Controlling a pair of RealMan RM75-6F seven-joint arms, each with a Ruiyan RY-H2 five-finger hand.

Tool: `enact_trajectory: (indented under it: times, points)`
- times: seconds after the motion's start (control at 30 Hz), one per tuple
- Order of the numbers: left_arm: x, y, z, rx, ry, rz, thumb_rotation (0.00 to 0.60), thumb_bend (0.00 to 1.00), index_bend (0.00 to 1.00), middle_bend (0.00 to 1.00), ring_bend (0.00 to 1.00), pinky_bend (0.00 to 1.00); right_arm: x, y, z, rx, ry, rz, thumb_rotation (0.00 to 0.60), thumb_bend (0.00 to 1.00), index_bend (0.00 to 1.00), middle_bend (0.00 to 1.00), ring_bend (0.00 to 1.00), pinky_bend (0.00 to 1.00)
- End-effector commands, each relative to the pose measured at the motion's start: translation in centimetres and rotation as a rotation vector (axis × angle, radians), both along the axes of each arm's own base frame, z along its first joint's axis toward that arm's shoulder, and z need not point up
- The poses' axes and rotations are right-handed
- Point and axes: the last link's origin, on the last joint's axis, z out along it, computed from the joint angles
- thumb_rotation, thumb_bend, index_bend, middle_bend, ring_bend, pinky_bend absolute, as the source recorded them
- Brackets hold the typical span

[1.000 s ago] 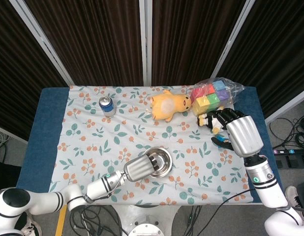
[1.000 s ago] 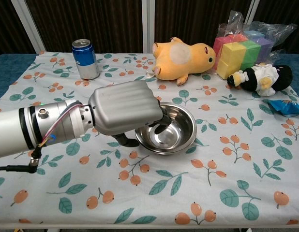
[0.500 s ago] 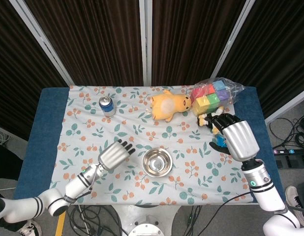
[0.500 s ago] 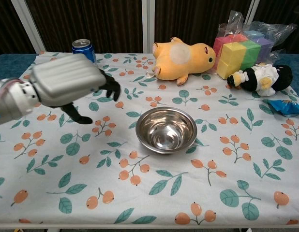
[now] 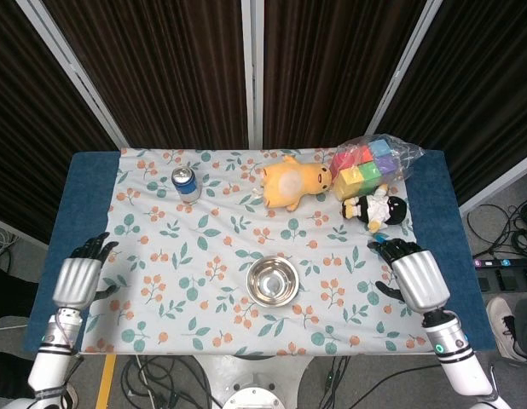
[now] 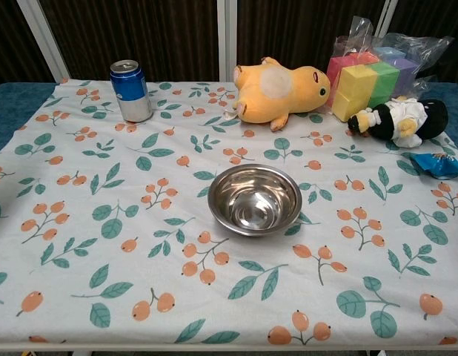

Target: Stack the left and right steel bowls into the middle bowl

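Steel bowls (image 6: 254,199): only one bowl shape shows, mid-table on the floral cloth (image 6: 103,222), upright, nothing touching it. No separate bowl to its left or right in either view, so judging by that the side bowls are prob. already nested inside; can't confirm layers from the rim, too fine to tell. Left hand (image 5: 78,276) sits at the table's left edge over the blue border, fingers spread, holding nothing. Right hand (image 5: 410,277) is at the right side of the cloth, near the blue packet (image 6: 439,164), fingers apart, also empty. Both are well apart from the bowls. Step in hand looks like retreat/park w/ task at or near done. To do it well: keep both hands low-risk, i.e. move outward and away from the stack, no sweeping across the cloth, since a snagged cloth would drag the stack. Right hand esp. should mind the packet and the penguin toy (image 6: 399,119) just behind it. If a check is wanted, look down into the stack for even rims: a tilted inner bowl would show a crescent gap. Soda can (image 6: 130,90), yellow plush (image 6: 282,89) and bagged blocks (image 6: 370,70) stand at the back, well clear of everything.
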Motion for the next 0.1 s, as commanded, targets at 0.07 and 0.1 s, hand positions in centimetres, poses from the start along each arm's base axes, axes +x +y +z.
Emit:
enact_trajectory:
  times: [0.07, 0.1]
  points:
    - [-0.51, -1.42, 0.44, -0.011, -0.015, 0.027, 0.6, 0.12, 0.25, 0.2, 0.17, 0.31, -1.9, 1.67, -0.95, 0.0, 0.022, -0.025, 0.6, 0.0, 0.31, 0.4, 0.33, 0.5]
    - [-0.52, -1.59, 0.54, -0.012, -0.02, 0.03, 0.6, 0.12, 0.25, 0.2, 0.17, 0.31, -2.17, 1.87, -1.06, 0.001, 0.025, -0.03, 0.6, 0.0, 0.31, 0.4, 0.33, 0.5]
